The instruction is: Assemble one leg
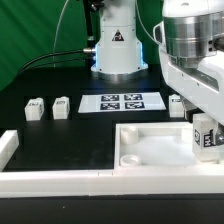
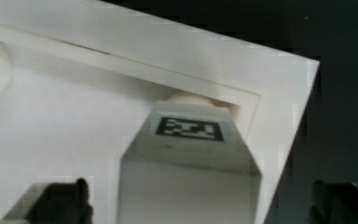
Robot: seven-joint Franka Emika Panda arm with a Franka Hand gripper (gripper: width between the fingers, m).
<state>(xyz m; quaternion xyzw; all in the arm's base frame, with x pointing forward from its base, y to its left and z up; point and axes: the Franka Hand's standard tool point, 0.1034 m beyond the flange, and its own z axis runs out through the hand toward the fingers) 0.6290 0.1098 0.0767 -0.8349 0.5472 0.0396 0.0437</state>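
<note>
One leg stands upright at the right end of the white tabletop tray, directly under my gripper. In the wrist view the leg, with its marker tag facing the camera, points its far end into the tray's corner socket. My gripper straddles the leg. Its dark fingers stand to either side with a visible gap to the leg, so it is open. Two more legs lie at the exterior view's left and another at the right.
The marker board lies flat in front of the arm's base. Long white border bars run along the near edge and left side. The tray wall borders black table.
</note>
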